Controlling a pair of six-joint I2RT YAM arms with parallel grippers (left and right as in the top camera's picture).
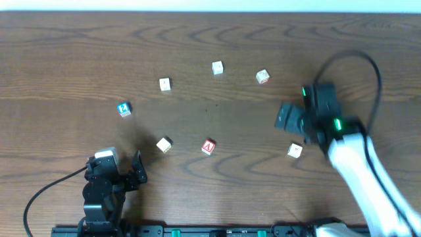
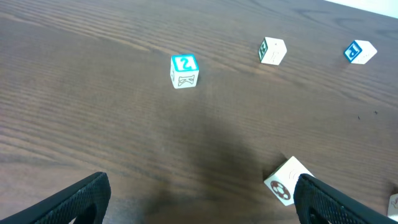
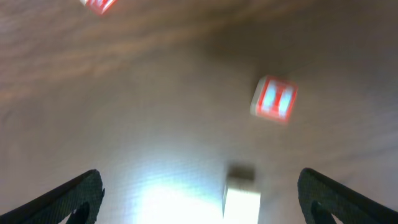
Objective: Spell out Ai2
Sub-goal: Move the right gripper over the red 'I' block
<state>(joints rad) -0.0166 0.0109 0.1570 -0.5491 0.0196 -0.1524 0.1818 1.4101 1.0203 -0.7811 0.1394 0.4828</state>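
The left gripper (image 2: 200, 190) and right gripper (image 3: 199, 183) both gaped wide, empty. Red A block (image 1: 208, 147) sat lower centre, blue 2 block (image 1: 123, 109) left-centre: light, hard cubes, likely best pinched across flat sides.

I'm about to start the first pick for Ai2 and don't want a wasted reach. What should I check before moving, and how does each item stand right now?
1. Left gripper empty, jaws open: ok.
2. Right gripper empty, jaws open: ok.
3. Red A block found, nothing touching it: ok.
4. Blue 2 block found, with the 2 facing up: ok.
5. Letter i located: cannot tell; it is not readable in any view.
6. Right wrist view sharp enough to guide a grasp: not ok, it is blurred.
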